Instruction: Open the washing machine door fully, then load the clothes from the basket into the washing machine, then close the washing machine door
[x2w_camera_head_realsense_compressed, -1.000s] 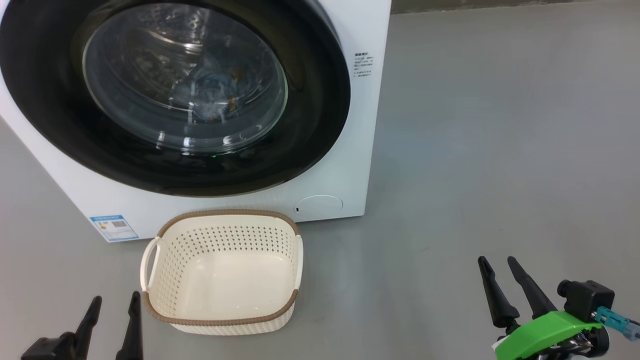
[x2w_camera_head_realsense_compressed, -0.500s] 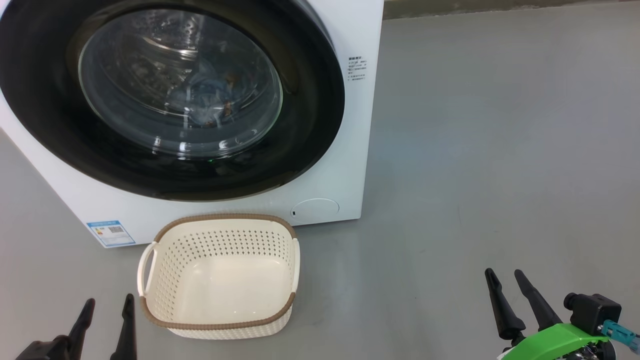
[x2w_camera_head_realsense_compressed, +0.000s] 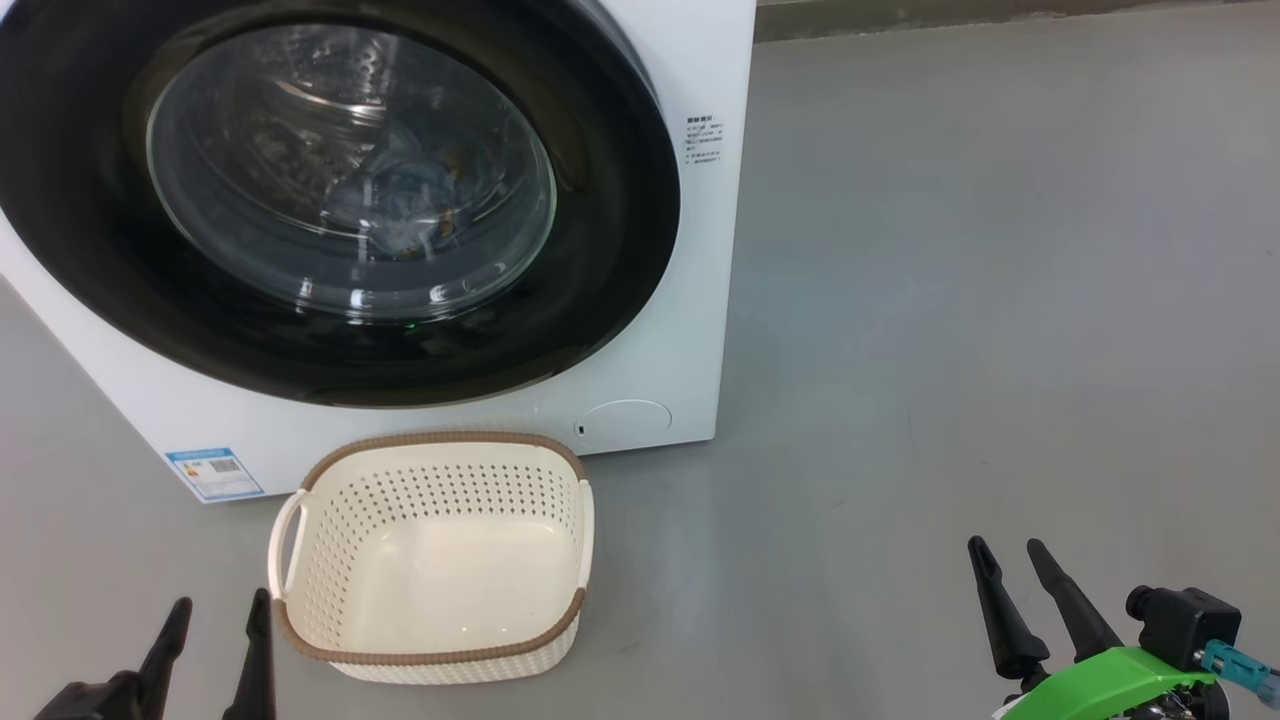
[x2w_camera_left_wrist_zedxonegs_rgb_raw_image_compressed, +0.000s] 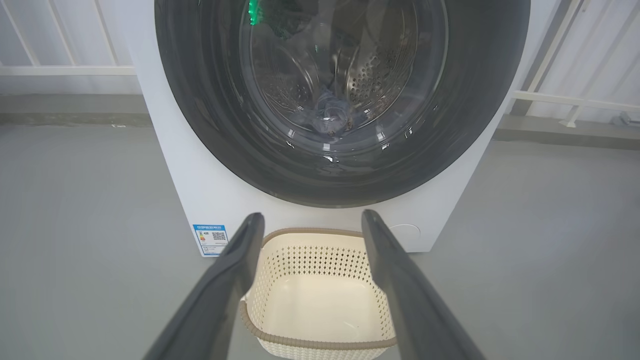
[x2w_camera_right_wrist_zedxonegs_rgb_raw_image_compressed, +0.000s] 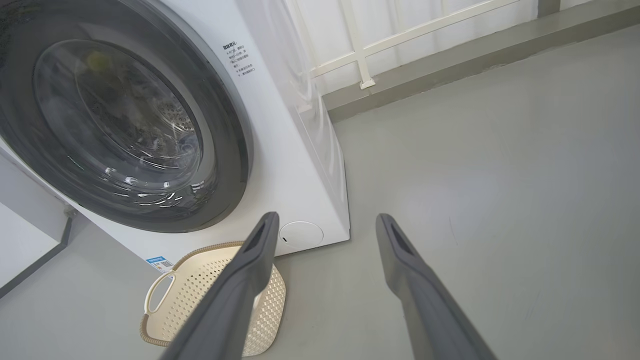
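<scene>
The washing machine stands on the floor with its round black door shut flat against the front. Light blue clothes lie in the drum behind the glass. The cream basket sits in front of the machine with nothing in it. My left gripper is open, low at the basket's left near corner. My right gripper is open over bare floor, far to the basket's right.
A blue label sticker and a small round flap mark the machine's lower front. Grey floor spreads wide to the right. White railings on a raised kerb run behind the machine.
The head view has shifted, so machine and basket sit slightly further left and lower. Both grippers show lower in the view and stay open.
</scene>
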